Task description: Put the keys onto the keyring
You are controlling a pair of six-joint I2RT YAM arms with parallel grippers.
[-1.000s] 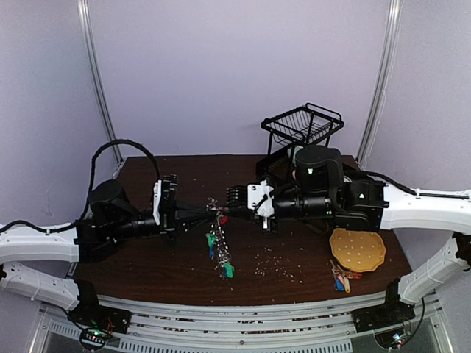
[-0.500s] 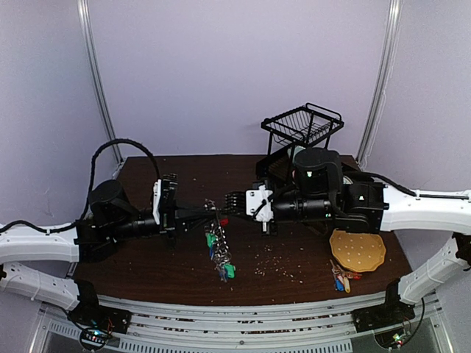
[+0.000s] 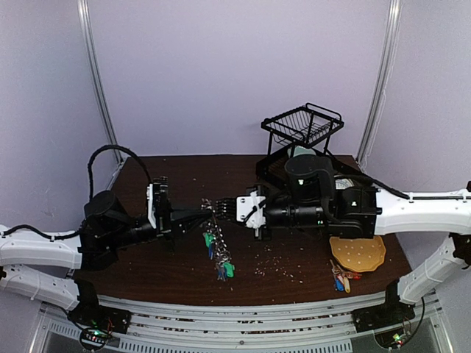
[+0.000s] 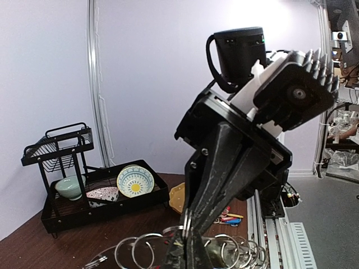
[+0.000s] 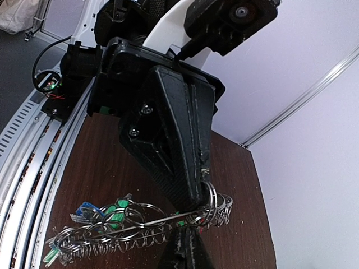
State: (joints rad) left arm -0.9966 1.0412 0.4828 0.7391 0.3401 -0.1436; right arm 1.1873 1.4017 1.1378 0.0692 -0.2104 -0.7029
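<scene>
From above, the spot where the left gripper (image 3: 200,212) and right gripper (image 3: 219,207) meet on the keyring (image 3: 218,254) is too small to show which loop either pinches. The left wrist view cuts the ring's loops and nearly all of that gripper off at 6 o'clock. The loose keys (image 3: 340,281) at the table's (image 3: 184,173) 5 o'clock are too small to count.

No text or label can be read.
</scene>
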